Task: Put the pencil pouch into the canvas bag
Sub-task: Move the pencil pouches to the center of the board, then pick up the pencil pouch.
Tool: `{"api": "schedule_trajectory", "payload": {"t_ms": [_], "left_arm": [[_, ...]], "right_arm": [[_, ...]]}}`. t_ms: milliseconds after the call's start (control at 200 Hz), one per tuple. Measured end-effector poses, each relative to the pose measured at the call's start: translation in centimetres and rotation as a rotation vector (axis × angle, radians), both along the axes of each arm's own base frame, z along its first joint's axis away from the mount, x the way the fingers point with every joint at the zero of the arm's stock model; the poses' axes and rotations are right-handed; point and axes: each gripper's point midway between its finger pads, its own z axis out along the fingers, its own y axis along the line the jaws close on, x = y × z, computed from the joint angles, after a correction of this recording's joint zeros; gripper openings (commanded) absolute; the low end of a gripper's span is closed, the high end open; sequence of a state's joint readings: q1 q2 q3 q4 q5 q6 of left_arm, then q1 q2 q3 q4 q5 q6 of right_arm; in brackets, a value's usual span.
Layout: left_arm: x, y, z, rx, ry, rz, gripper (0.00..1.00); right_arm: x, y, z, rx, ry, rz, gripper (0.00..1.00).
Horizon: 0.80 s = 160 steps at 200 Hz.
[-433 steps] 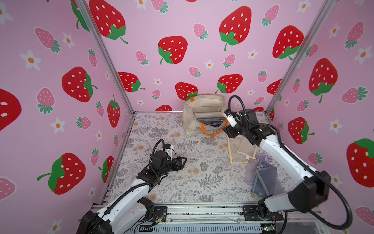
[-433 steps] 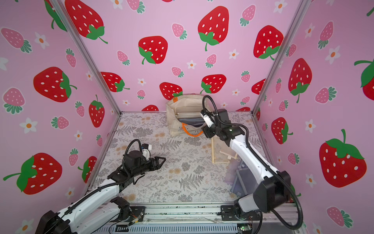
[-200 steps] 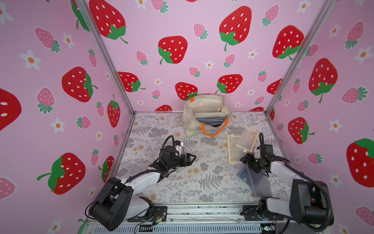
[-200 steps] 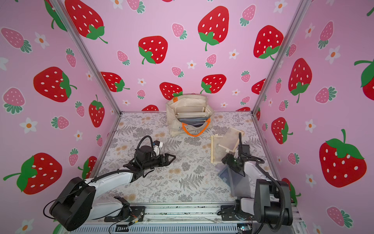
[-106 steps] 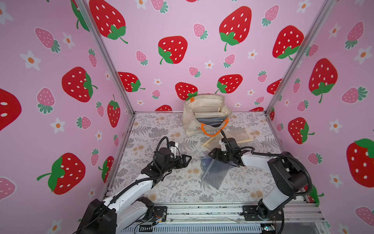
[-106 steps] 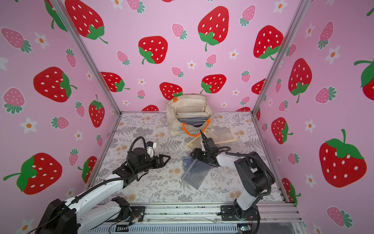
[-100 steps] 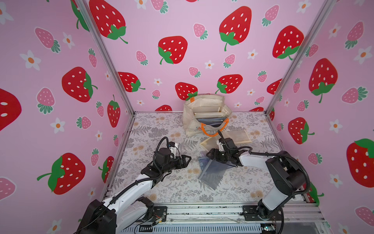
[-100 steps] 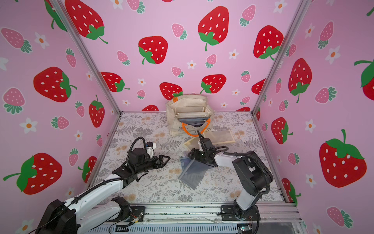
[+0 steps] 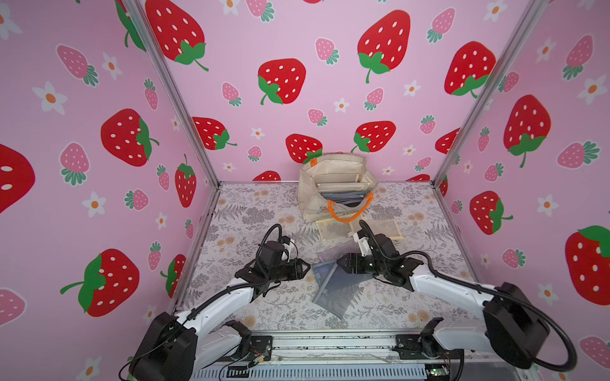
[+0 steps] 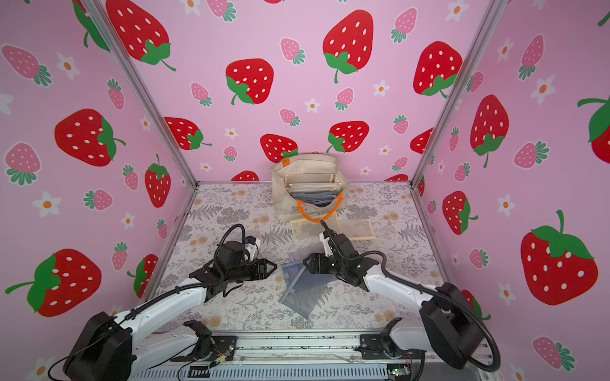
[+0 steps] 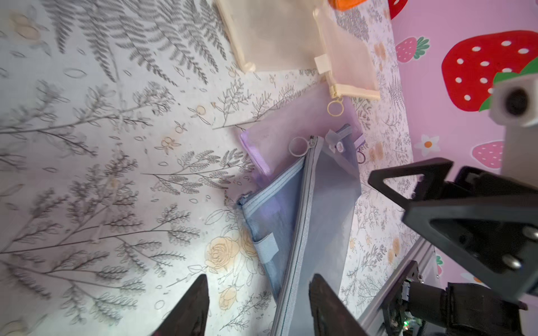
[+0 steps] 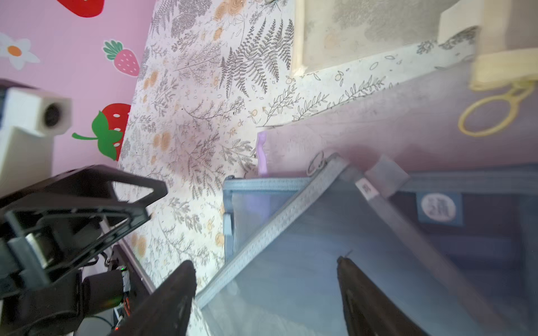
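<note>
While the left end effector (image 9: 306, 266) hovered with jaws apart just beside it, the grey-blue mesh zip pencil pouch (image 9: 333, 293) lay flat mid-tabletop (image 9: 251, 211). Its far corner was under the right end effector (image 9: 340, 261), likewise spread and gripping nothing. The cream canvas bag with orange rope handles (image 9: 308, 201) stood at the back edge.

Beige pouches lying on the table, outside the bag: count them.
2. One beige pouch lies right before the bag; the second touches it, toward the right arm. The arm may hide more.
</note>
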<state>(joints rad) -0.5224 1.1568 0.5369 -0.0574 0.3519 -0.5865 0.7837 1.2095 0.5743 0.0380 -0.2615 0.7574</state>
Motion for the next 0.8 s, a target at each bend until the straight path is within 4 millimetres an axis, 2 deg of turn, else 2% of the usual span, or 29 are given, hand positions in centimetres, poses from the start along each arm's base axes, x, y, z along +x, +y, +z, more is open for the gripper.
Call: {"api": "schedule_trajectory", "payload": {"t_ms": [85,175,235,300,475,630,800], "left_arm": [[0.2,-1.8,0.4,0.011,-0.003,-0.056,0.52],[0.7,-3.6,0.7,0.017,-0.014,-0.104,0.52],[1.1,-4.6,0.4,0.025,-0.012,-0.125,0.54],[1.5,-5.1,-0.5,0.037,0.005,-0.132,0.57],[1.9,-5.6,-3.3,0.080,0.064,-0.143,0.58],[2.4,-6.9,-3.5,0.075,0.057,-0.173,0.52],[1.7,-8.0,-4.0,0.069,0.060,-0.207,0.46]], "right_arm": [[-1.7,-1.9,-1.6,-0.014,0.019,-0.015,0.78],[-3.9,-4.1,-4.4,-0.058,0.080,-0.028,0.79],[-5.0,-5.2,-5.8,-0.083,0.107,-0.031,0.80],[-5.5,-5.7,-6.4,-0.101,0.124,-0.030,0.80],[-5.3,-5.3,-6.9,-0.121,0.126,-0.006,0.79],[-4.6,-4.4,-7.1,-0.104,0.106,0.010,0.73],[-4.0,-3.5,-7.0,-0.073,0.086,0.020,0.67]]}}
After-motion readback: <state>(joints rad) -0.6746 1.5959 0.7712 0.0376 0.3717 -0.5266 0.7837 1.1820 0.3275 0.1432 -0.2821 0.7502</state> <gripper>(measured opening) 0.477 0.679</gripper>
